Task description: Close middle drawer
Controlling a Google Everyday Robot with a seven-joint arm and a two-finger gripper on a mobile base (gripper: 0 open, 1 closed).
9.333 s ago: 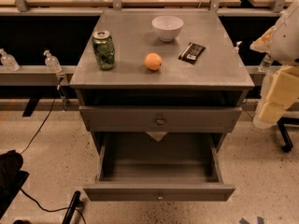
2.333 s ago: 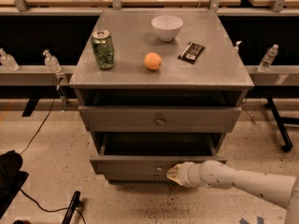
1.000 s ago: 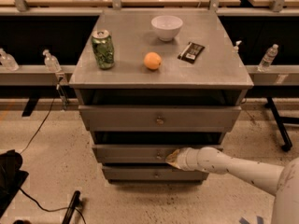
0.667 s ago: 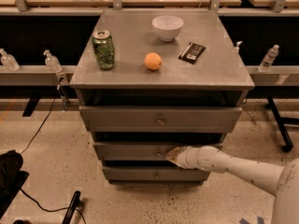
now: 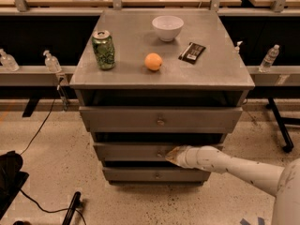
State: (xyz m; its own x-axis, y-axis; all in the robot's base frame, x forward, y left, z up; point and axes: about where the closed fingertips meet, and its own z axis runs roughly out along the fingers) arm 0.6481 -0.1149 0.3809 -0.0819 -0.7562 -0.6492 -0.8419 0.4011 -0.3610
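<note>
speckled floor (image 5: 51, 158), grey cabinet (image 5: 131, 36), arm (image 5: 243, 168) ext. low, hand (image 5: 173, 155) at middle drawer (image 5: 131, 151) front, grip can't tell

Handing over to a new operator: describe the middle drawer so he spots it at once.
Find the grey cabinet with a can, orange and bowl on top. Of its three stacked drawer fronts, the middle drawer is second down. Only it has the gripper against its front, near the centre.
</note>
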